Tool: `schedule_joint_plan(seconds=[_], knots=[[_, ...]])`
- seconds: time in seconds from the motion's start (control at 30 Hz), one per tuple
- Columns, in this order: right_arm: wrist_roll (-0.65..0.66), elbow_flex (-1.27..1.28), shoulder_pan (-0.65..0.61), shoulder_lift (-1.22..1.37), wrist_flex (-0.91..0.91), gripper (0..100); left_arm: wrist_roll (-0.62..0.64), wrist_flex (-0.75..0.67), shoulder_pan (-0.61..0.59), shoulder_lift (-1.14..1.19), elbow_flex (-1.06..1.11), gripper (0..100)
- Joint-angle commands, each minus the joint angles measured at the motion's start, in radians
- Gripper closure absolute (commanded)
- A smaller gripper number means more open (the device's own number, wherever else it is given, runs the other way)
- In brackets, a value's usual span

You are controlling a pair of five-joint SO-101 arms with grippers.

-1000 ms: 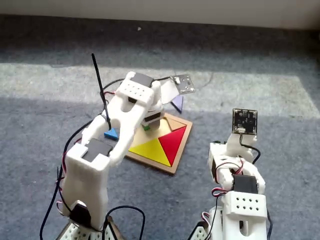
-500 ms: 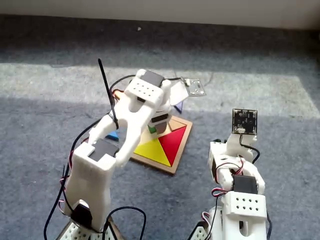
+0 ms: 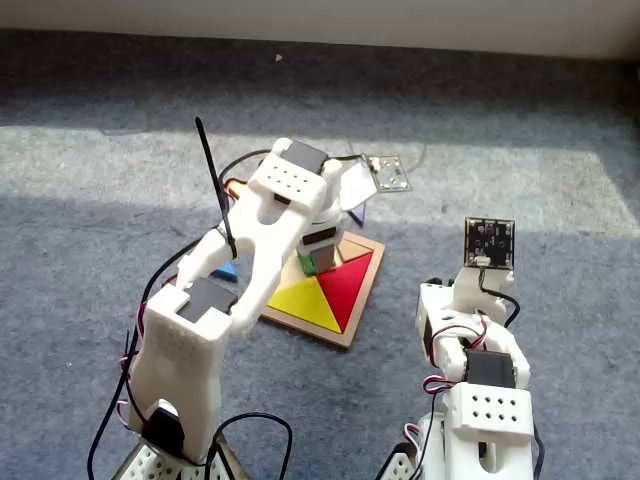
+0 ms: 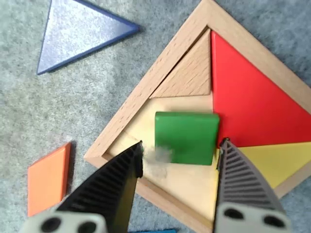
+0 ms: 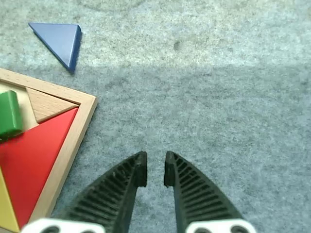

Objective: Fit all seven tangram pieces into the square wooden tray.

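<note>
Left wrist view: the left gripper (image 4: pixel 181 145) hangs over the square wooden tray (image 4: pixel 146 92) with its jaws spread wide, holding nothing. The green square block (image 4: pixel 186 137) lies directly between and just beyond the tips, on the tray floor. One edge of the block touches the large red triangle (image 4: pixel 252 97), and the plain wooden triangle (image 4: pixel 189 73) sits just beside its far edge. The block's sides run parallel to the jaws, so by the look of it a straight closing would meet two flat faces. A large yellow triangle (image 4: pixel 272 162) fills the tray next to the red one. Outside the frame, on the grey carpet (image 4: pixel 29 111), a blue-violet triangle (image 4: pixel 77 29) lies beyond one corner, an orange flat piece (image 4: pixel 46 179) rests near the tray's side, and a bright blue piece (image 3: pixel 226 270) sits by the left arm in the high view. The right gripper (image 5: pixel 154 167) rests low over bare carpet, well apart from the tray's edge, its jaws all but together and gripping nothing. The left arm is plainly the nearer one to the green block and to the loose pieces.
</note>
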Motion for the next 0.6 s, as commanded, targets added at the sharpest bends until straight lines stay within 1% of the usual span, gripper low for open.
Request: schedule_joint_plan(seconds=[0.0, 0.07, 0.17, 0.33, 0.57], knots=[[0.012, -0.004, 0.013, -0.015, -0.021, 92.1, -0.002, 0.008, 0.018, -0.007, -0.048, 74], [0.012, -0.004, 0.013, -0.015, -0.021, 92.1, 0.003, 0.008, 0.018, -0.012, -0.050, 74], [0.012, -0.004, 0.013, -0.015, -0.021, 92.1, 0.052, 0.008, 0.007, -0.018, -0.058, 74], [0.012, -0.004, 0.013, -0.015, -0.021, 92.1, 0.060, 0.008, -0.061, -0.059, -0.073, 75], [0.012, -0.004, 0.013, -0.015, -0.021, 92.1, 0.060, 0.008, -0.137, -0.082, -0.071, 89]])
